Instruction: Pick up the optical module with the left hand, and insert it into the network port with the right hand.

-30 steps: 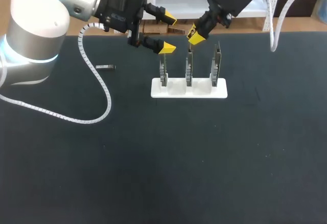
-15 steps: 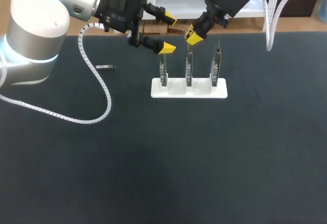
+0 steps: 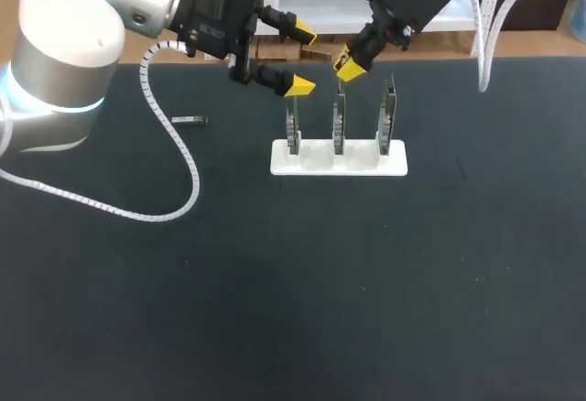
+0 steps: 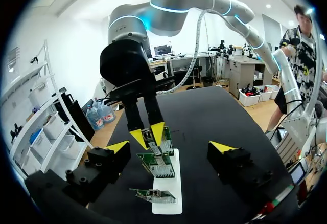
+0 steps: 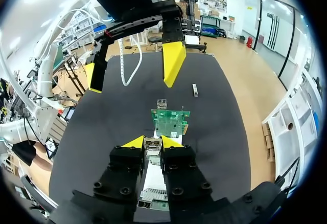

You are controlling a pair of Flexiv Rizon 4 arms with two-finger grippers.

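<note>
White base [image 3: 306,160] carries three cards [image 3: 388,108]; above its middle our right gripper [image 3: 348,62] pinches the optical module [image 5: 152,143], and our left gripper [image 3: 302,59] stays wide open near its left end.

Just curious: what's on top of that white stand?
Three circuit boards stand upright in the white stand. The right gripper, shut on a small metal part, hides the middle board's top edge.

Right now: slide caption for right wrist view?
Right gripper shut on small metal optical module above green circuit boards in white holder; open left gripper ahead.
</note>
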